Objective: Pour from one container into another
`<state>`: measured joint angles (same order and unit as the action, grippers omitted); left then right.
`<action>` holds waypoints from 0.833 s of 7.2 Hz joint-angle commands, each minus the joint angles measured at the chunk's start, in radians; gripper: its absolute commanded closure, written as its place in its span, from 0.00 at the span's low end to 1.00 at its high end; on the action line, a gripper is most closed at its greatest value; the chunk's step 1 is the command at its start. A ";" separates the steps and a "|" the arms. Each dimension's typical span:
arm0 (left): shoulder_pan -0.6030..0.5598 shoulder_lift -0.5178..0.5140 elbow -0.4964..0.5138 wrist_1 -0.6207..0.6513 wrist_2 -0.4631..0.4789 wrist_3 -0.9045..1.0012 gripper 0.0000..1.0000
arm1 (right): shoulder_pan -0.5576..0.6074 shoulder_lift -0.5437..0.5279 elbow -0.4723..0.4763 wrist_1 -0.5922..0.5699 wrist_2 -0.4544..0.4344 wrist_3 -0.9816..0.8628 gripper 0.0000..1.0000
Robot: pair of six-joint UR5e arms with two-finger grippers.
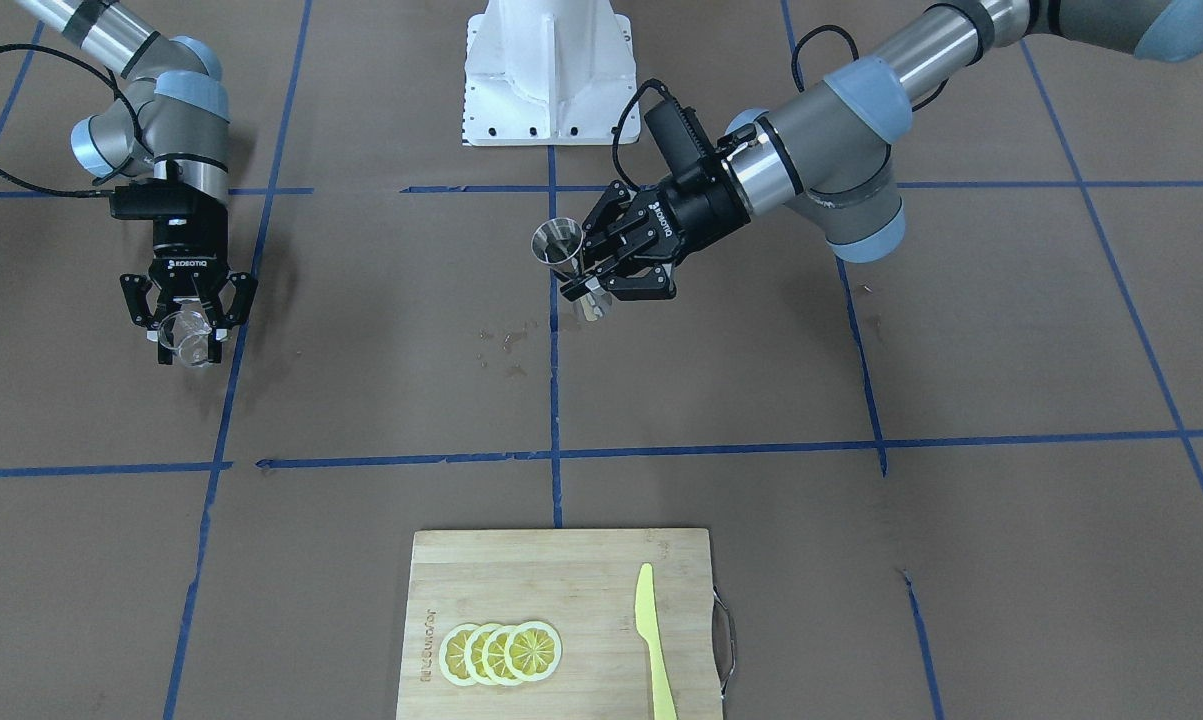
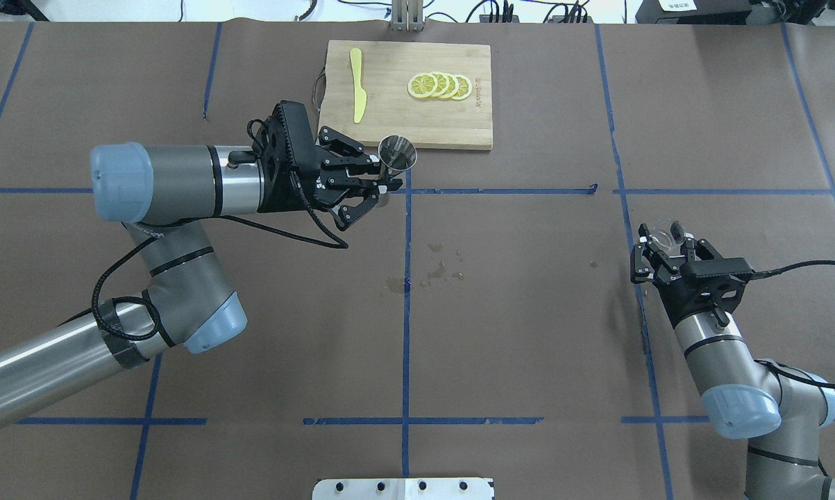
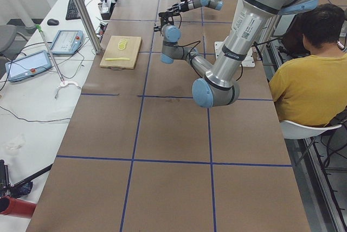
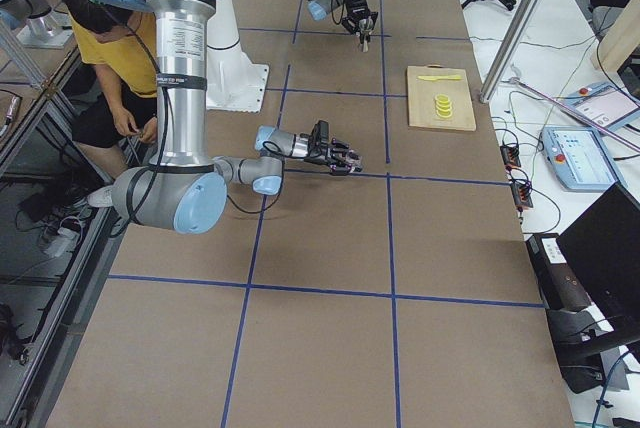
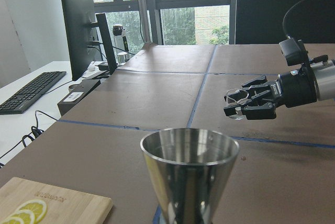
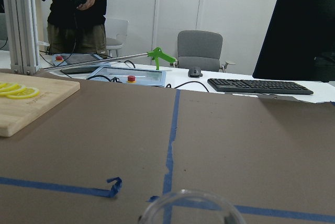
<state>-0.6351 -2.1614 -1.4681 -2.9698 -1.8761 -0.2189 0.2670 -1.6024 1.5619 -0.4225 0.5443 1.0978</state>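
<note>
The left gripper (image 2: 382, 186) grasps the steel jigger (image 2: 397, 154) by its narrow waist, holding it upright over the middle of the table (image 2: 528, 333), near the cutting board (image 2: 417, 125) at the far edge. Well apart, toward the table's right end, the right gripper (image 2: 662, 244) clasps the clear glass cup (image 2: 664, 235), also upright.

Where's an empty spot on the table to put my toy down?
Bare paper lies between the wet drops in the middle and the right end effector holding the glass cup, and along the robot's edge near the white base. Crowded: the cutting board with lemon slices and knife, and the left end effector holding the jigger beside it.
</note>
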 commanded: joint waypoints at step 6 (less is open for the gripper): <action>0.000 0.000 0.000 0.002 0.000 0.000 1.00 | -0.040 0.006 -0.036 -0.001 0.000 0.022 0.64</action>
<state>-0.6350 -2.1614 -1.4680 -2.9682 -1.8761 -0.2194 0.2301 -1.5969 1.5315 -0.4234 0.5445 1.1188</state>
